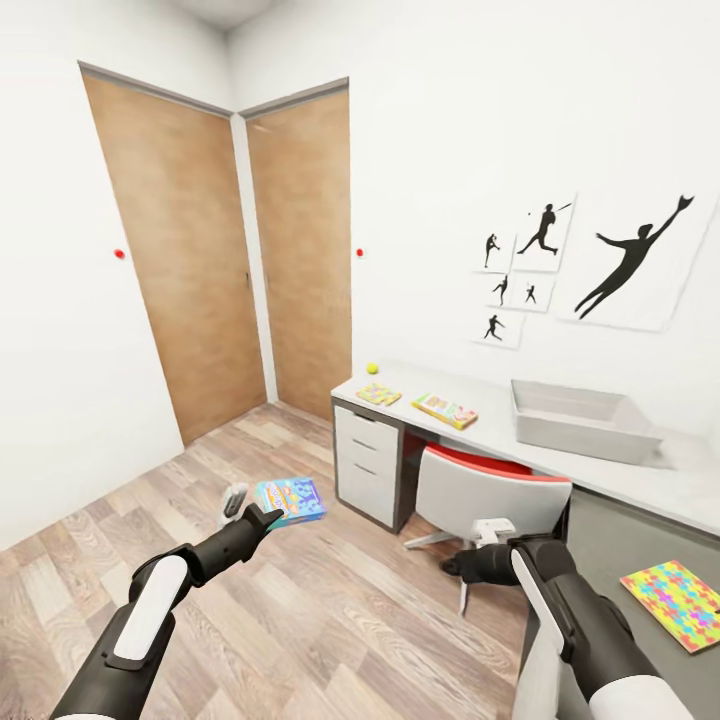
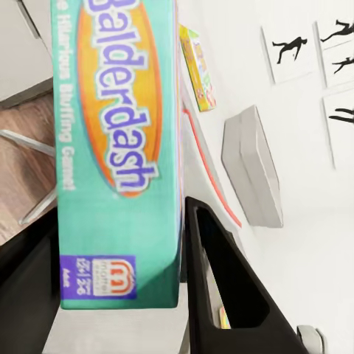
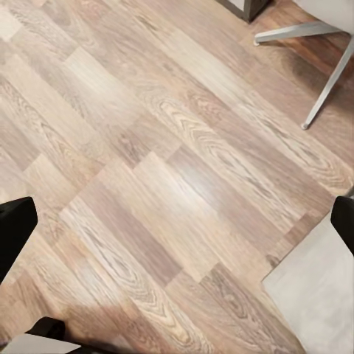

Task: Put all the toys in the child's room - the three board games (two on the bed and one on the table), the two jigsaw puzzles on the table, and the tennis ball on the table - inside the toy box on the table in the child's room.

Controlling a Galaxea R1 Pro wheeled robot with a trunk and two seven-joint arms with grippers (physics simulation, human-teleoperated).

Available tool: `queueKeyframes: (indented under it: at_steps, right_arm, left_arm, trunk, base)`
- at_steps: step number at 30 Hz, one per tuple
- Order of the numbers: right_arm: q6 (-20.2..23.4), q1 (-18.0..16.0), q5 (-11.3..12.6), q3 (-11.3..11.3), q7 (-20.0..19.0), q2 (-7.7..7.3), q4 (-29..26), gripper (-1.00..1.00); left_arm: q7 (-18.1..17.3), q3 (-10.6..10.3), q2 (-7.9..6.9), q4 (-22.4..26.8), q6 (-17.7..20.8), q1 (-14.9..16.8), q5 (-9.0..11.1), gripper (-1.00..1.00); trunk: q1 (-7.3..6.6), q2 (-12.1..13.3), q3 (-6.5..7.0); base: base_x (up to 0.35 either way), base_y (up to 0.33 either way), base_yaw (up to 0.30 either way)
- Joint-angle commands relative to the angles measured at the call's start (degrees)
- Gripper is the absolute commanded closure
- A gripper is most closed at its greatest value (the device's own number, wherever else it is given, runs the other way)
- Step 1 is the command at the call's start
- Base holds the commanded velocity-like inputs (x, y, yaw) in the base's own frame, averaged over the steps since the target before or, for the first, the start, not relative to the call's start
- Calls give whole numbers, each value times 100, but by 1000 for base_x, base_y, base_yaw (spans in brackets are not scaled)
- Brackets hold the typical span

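Observation:
My left gripper (image 1: 262, 518) is shut on a blue board game (image 1: 291, 499), held above the wood floor left of the table (image 1: 480, 425). In the left wrist view this teal "Balderdash" box (image 2: 118, 147) sits between the black fingers (image 2: 221, 284). On the table lie the tennis ball (image 1: 372, 368), a jigsaw puzzle (image 1: 378, 394), a SKIP-BO board game (image 1: 445, 409) and the grey toy box (image 1: 580, 420). The toy box (image 2: 254, 166) also shows past the held game. A second jigsaw puzzle (image 1: 675, 603) lies on a lower dark top. My right gripper (image 1: 452, 568) is open over the floor, holding nothing.
A red-and-white chair (image 1: 485, 490) is tucked under the table, its legs (image 3: 324, 66) near my right gripper (image 3: 177, 228). Two wooden doors (image 1: 200, 260) stand shut in the far corner. White drawers (image 1: 367, 462) form the table's left end.

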State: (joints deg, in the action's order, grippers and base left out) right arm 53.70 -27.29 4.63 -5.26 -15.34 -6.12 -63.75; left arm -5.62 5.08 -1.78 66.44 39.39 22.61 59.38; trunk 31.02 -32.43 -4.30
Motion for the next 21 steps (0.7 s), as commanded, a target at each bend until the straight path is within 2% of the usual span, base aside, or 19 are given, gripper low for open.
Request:
queueKeyframes:
  at_steps: [1, 6, 15, 21]
  right_arm:
    - [26, -4, 46, -11, 22, -7, -6, -100]
    - [26, -4, 47, -11, 22, -10, -28, -100]
    - [33, -4, 47, -11, 15, -20, -71, -100]
    - [35, -4, 47, -5, 15, -25, -75, -100]
  left_arm:
    - [-19, 11, 2, 0, 34, 6, -7, 100]
    - [-13, 6, 2, 0, 29, 6, -26, 100]
    - [-10, 2, 2, 0, 25, 6, -46, 100]
    - [-10, 2, 2, 0, 25, 6, -47, 100]
  trunk:
    - [3, -10, -11]
    - [3, -10, -11]
    - [3, -10, -11]
    - [3, -10, -11]
  base:
    - [20, 0, 98]
    - [86, 0, 66]
    - [278, 0, 10]
    - [135, 0, 67]
